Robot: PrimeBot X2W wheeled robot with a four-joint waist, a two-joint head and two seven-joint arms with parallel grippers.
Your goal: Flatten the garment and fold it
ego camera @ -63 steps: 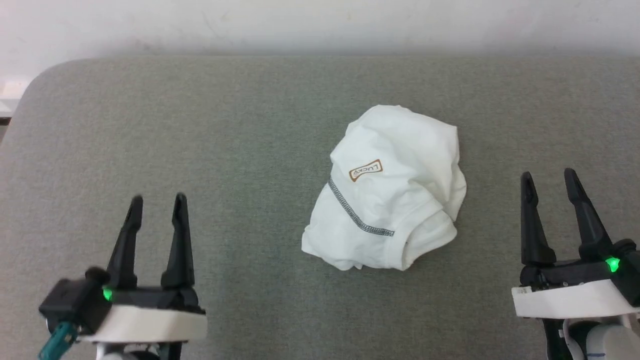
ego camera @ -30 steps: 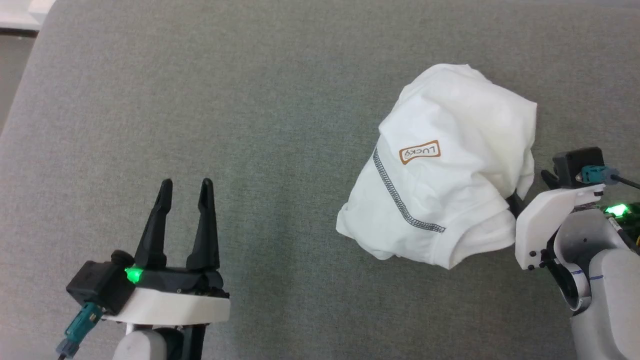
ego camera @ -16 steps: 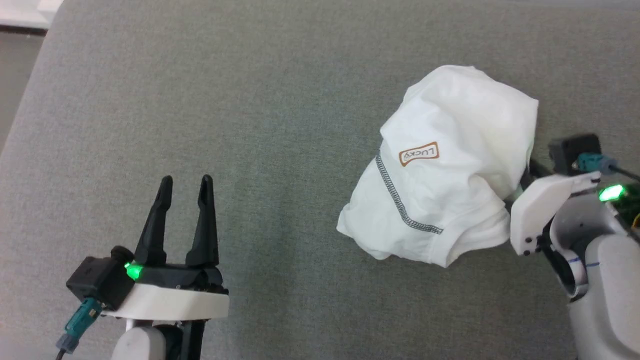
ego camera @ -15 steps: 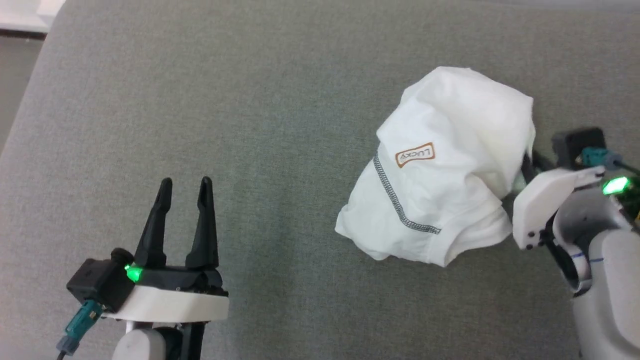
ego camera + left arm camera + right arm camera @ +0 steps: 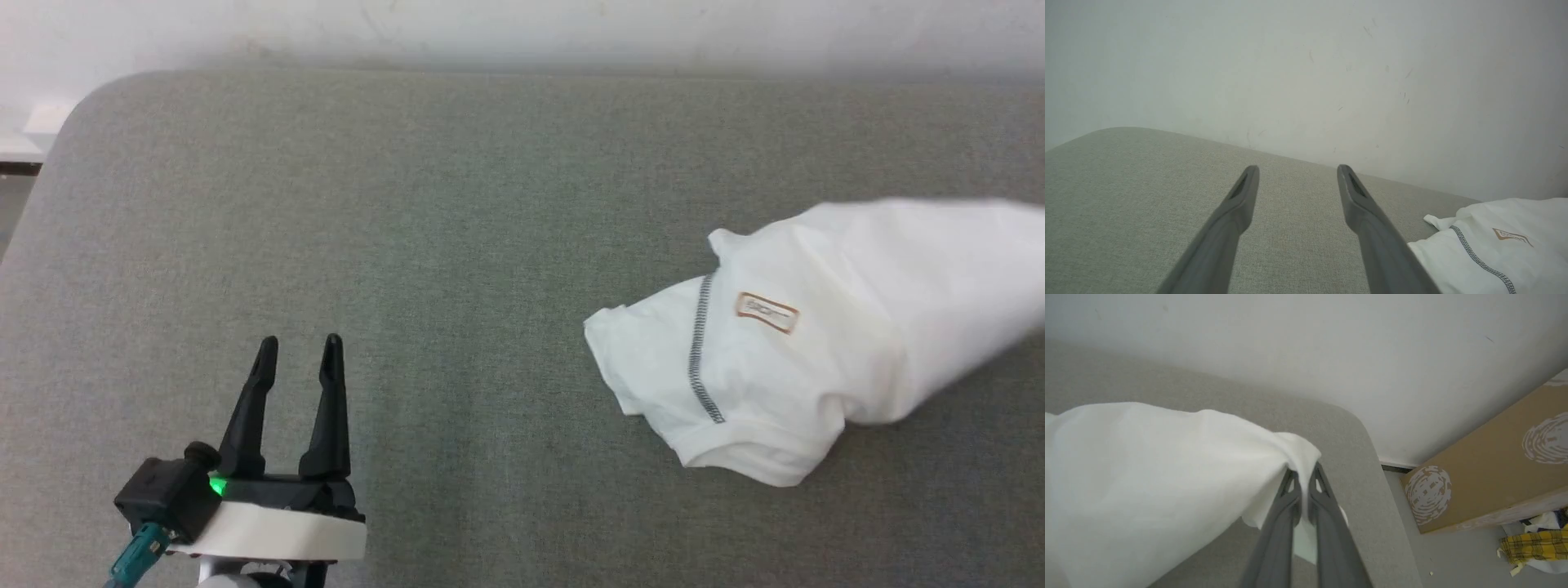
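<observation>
White garment (image 5: 816,343) on the grey fabric-covered counter (image 5: 408,204), at the right of the head view. It lies drawn out into a long tapering shape that runs off the right edge. A dark zigzag seam (image 5: 698,343) crosses its left part, and just right of that sits a small brown-edged label (image 5: 766,313), its lettering blurred. The left end rests crumpled on the counter.

Right hand (image 5: 1303,470): fingers nearly together, pinching a gathered fold at the garment's narrow end, near the counter's rounded corner. Left hand (image 5: 299,341): fingers wide apart, holding nothing, over bare counter at lower left, well apart from the garment.

Half a second earlier the garment was a compact rounded heap with the right hand against its right side. It is now stretched rightward. The head camera has also shifted, bringing the wall (image 5: 522,33) into view.
</observation>
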